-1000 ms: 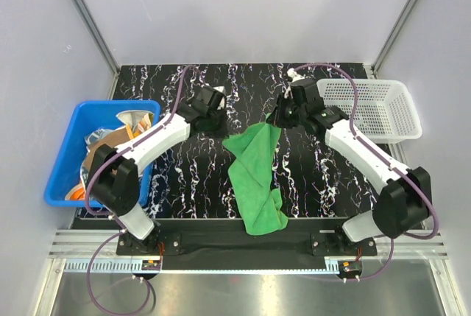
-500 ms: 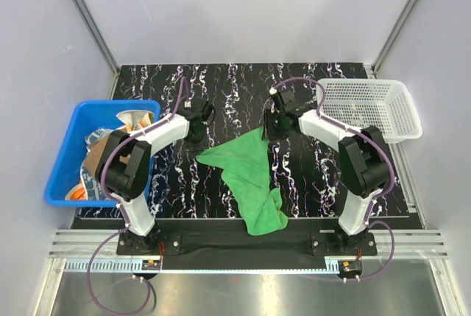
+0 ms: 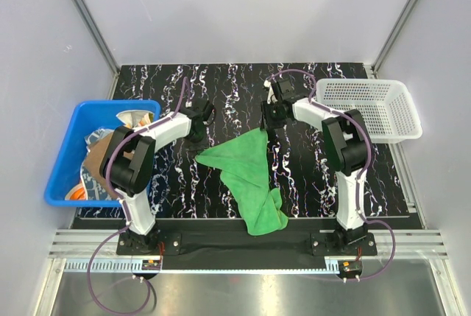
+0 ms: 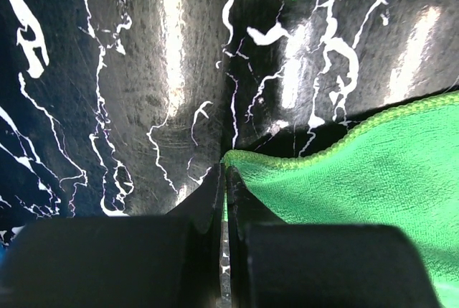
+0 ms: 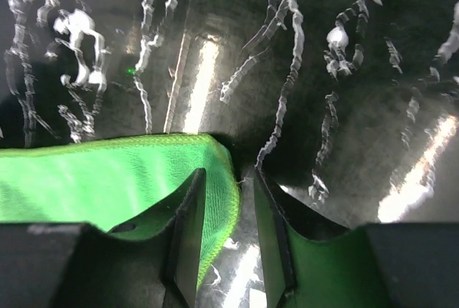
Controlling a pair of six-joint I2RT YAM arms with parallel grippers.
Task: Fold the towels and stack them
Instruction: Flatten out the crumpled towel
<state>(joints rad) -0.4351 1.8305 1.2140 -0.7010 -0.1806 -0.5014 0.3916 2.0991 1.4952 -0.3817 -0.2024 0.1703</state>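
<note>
1. Top view: the towel (image 3: 254, 176) lies on the table (image 3: 305, 183) between the arms. Its far half is opened into a rough triangle and its near end is bunched at the table's near edge.
2. The left gripper (image 4: 224, 182) is clenched on the towel's left corner. Its wrist view shows the hem pinched right at the fingertips, a thin bite.
3. The right gripper (image 5: 228, 179) is released. Its jaws stand apart astride the far right corner, one finger over the cloth and the hem in the gap.
4. The step in hand looks like spreading the towel flat before the first fold.
5. The right gripper should close deep enough to take the hem, not just its edge.
6. Both corners should then be drawn apart evenly, keeping the far edge taut and low over the table.
7. Pulling away from the bases should drag the bunched near end flat. A lopsided pull could slip the left gripper's thin bite.
8. Other cloths sit in the bin (image 3: 62, 155) at the left.
</note>
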